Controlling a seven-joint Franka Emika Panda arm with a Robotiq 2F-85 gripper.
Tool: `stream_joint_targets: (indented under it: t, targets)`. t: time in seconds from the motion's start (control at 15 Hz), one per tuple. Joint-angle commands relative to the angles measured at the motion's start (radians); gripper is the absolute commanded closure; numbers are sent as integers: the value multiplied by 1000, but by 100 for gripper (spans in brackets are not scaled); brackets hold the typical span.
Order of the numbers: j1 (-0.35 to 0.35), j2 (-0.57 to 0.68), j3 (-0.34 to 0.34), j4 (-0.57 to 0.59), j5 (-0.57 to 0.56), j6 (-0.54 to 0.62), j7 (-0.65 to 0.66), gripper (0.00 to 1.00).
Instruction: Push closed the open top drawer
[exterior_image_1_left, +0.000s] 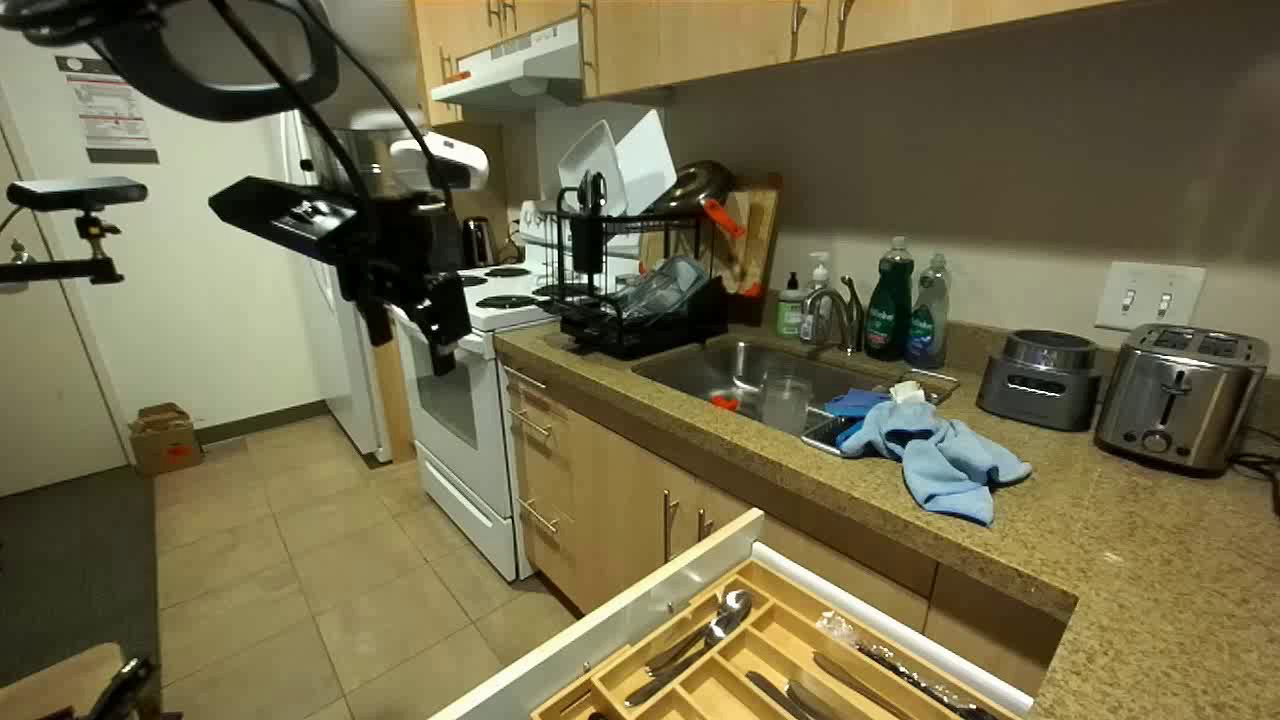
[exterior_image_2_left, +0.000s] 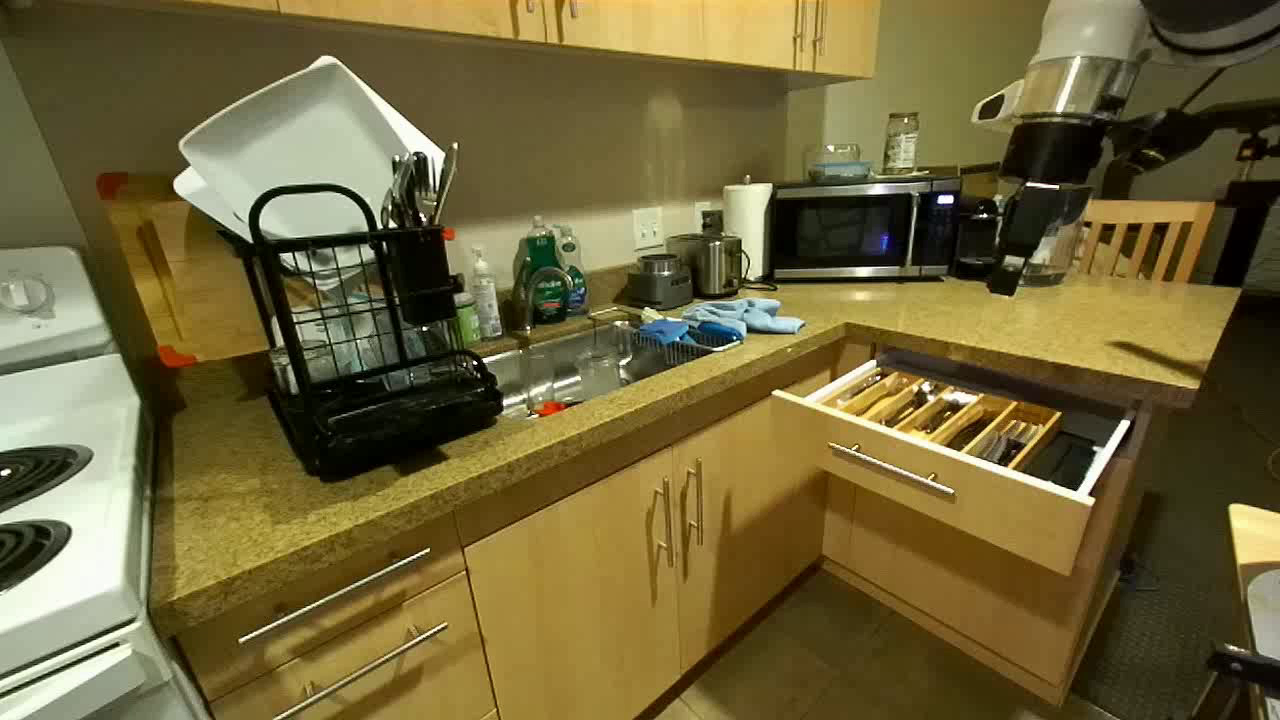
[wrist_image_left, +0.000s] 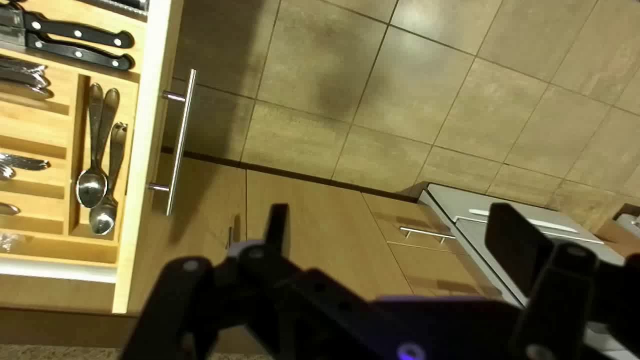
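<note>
Farthest left in the wrist view we see the wooden utensil tray (wrist_image_left: 35, 122) with spoons (wrist_image_left: 95, 185) and black-handled knives (wrist_image_left: 82, 34), likely adding weight and rattle but nothing fragile. Around it is the top drawer (wrist_image_left: 141, 165), which we expect to be rigid; in an exterior view it juts from under the countertop (exterior_image_2_left: 1060, 320), its flat front panel (exterior_image_2_left: 985, 505) best pressed squarely near the middle. Next comes the metal bar handle (wrist_image_left: 181, 142), probably slippery, so we favour pushing over gripping. Farther right, our gripper (wrist_image_left: 390, 215) has its jaws wide apart, nothing between them.
</note>
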Motion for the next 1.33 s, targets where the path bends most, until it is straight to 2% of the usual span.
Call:
stream_joint_targets:
  t: [0.0,0.67,1.27]
  targets:
    - [-20,2,18,2,11,-4,-9,0]
    - [-24,13,26,-4,-1,13,-2,0]
    - [-12,233,78,32,20,153,47,0]
